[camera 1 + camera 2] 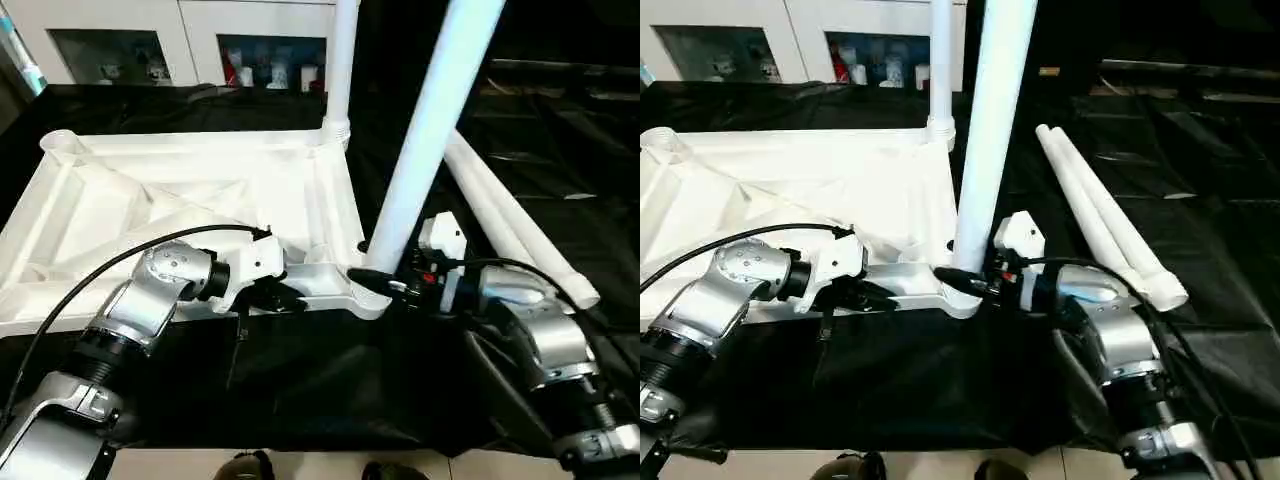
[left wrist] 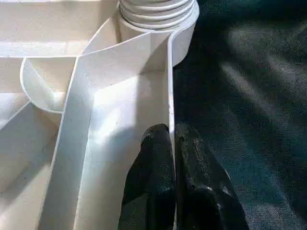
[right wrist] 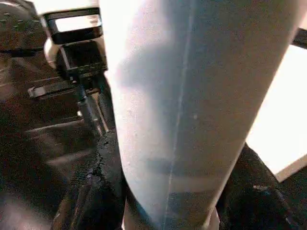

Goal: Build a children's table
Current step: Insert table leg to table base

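The children's table lies as a white top [image 1: 200, 190] turned upside down on black cloth, ribs facing up. One white leg [image 1: 342, 60] stands upright in its far right corner socket. A second leg [image 1: 430, 130] rises, slightly tilted, from the near right corner socket [image 1: 370, 300]. My right gripper [image 1: 375, 280] is shut on this leg just above the socket, with a black finger [image 3: 96, 191] on each side of it. My left gripper [image 1: 285, 295] is shut on the top's near rim [image 2: 169, 86], pinching the thin wall between its fingers [image 2: 153, 158]. That leg's threaded base [image 2: 158, 12] sits in the socket ahead of it.
Two loose white legs [image 1: 520, 235] lie side by side on the black cloth [image 1: 300, 370], right of the top and past my right forearm. White cabinets with glass doors [image 1: 270, 60] stand behind the work area. The cloth's near edge hangs close in front of me.
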Robot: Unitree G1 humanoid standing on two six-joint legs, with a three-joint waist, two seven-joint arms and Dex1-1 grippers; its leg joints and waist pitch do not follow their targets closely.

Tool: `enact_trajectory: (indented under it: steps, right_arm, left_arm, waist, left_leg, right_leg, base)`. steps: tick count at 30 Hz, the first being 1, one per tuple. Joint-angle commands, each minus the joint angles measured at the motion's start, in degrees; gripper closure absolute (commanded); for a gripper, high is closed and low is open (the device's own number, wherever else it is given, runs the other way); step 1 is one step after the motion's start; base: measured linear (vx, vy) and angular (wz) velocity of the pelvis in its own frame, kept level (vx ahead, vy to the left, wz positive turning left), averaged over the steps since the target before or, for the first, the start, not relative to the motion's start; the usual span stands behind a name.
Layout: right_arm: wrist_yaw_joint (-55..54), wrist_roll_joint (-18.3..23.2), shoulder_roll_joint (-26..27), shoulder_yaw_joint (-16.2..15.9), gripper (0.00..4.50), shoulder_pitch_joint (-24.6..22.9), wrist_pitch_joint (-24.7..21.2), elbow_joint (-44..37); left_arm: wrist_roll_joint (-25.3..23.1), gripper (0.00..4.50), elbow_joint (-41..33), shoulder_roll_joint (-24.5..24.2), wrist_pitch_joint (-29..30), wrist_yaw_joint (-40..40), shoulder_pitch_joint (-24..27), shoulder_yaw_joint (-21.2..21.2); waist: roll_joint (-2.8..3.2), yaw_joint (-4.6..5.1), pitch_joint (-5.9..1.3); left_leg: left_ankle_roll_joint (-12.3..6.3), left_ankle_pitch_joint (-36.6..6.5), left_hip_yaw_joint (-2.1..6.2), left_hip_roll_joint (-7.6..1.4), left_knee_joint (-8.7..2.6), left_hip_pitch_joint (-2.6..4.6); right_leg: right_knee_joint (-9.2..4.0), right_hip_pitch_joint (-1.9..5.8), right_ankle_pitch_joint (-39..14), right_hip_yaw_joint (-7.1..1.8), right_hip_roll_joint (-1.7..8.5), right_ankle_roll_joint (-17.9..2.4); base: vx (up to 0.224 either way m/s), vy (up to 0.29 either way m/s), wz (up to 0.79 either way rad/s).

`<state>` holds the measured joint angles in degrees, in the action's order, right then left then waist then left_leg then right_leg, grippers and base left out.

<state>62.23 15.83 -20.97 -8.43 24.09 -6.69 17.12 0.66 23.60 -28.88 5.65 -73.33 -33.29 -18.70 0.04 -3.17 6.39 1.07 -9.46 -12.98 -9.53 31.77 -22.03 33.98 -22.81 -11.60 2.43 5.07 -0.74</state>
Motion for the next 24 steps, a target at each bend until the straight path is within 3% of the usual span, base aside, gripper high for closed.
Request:
enact_trajectory:
  steps: [1, 5, 8, 17, 19, 20, 24]
  right_arm:
    - [3.6, -2.7, -1.5, -4.4, 2.60, -3.4, -2.1, 6.6]
    - [4.7, -3.4, -2.1, -5.1, 2.60, -3.2, -0.7, 7.6]
    - [5.4, -3.8, -2.0, -5.1, 2.60, -2.7, 0.0, 9.0]
    - [0.2, -4.7, 0.1, -2.8, 2.60, -1.4, 0.8, 13.5]
    - [-3.0, -4.9, 1.0, -1.7, 2.60, -1.0, 1.4, 15.2]
    - [-6.1, -5.3, 1.8, -0.8, 2.60, -0.9, 2.0, 16.2]
    - [-10.0, -5.9, 3.1, -0.1, 2.60, -1.2, 2.1, 16.4]
  left_arm:
    - [1.8, 4.50, -0.8, -0.5, -2.0, -4.5, -0.4, -1.3]
    - [1.4, 4.50, -0.4, -0.7, -2.5, -5.2, -0.7, -1.6]
    - [1.0, 4.50, 0.5, -0.7, -3.2, -5.3, -1.2, -1.6]
    - [0.0, 4.50, 1.4, 0.2, -2.4, -2.0, -1.9, -0.8]
    - [0.0, 4.50, 1.5, 0.7, -0.8, -0.3, -2.2, -0.2]
    - [0.1, 4.50, 1.6, 1.3, 1.2, 1.8, -2.5, 0.7]
    - [0.0, 4.50, 1.2, 2.2, 4.8, 4.9, -3.0, 1.8]
  waist:
    - [0.73, -0.07, -2.85]
    - [0.77, -0.26, -2.78]
    - [0.76, -0.32, -2.50]
    - [0.84, -0.14, -2.12]
    - [0.82, -0.09, -1.81]
    - [0.83, 0.09, -1.55]
    - [0.79, 0.29, -1.38]
  left_leg:
    - [-2.06, -12.8, 2.27, -4.24, -3.81, 1.56]
    - [-3.56, -11.4, 2.16, -4.34, -3.63, 1.55]
    - [-2.41, -14.1, 2.22, -4.47, -3.94, 1.68]
    - [-0.06, -18.3, 2.38, -4.58, -4.48, 1.87]
    - [0.77, -21.0, 2.52, -4.57, -4.67, 2.04]
    - [1.97, -23.4, 2.87, -4.58, -4.93, 2.10]
    - [3.18, -26.4, 3.34, -4.62, -5.28, 2.31]
  right_leg:
    - [-3.27, 1.68, -2.0, -2.64, 3.64, -15.5]
    - [-3.16, 1.72, -0.9, -2.48, 3.73, -16.4]
    - [-3.61, 1.59, -5.9, -2.55, 3.77, -16.0]
    - [-4.23, 1.19, -11.7, -2.82, 3.93, -14.8]
    - [-4.73, 0.89, -16.2, -2.93, 4.11, -13.9]
    - [-5.14, 0.63, -21.6, -3.02, 4.36, -12.5]
    - [-5.70, 0.19, -26.7, -3.09, 4.36, -9.9]
  base:
    - [0.000, 0.000, 0.00]
    - [0.000, 0.000, 0.00]
    - [0.000, 0.000, 0.00]
    - [0.000, 0.000, 0.00]
    - [0.000, 0.000, 0.00]
    - [0.000, 0.000, 0.00]
    - [0.000, 0.000, 0.00]
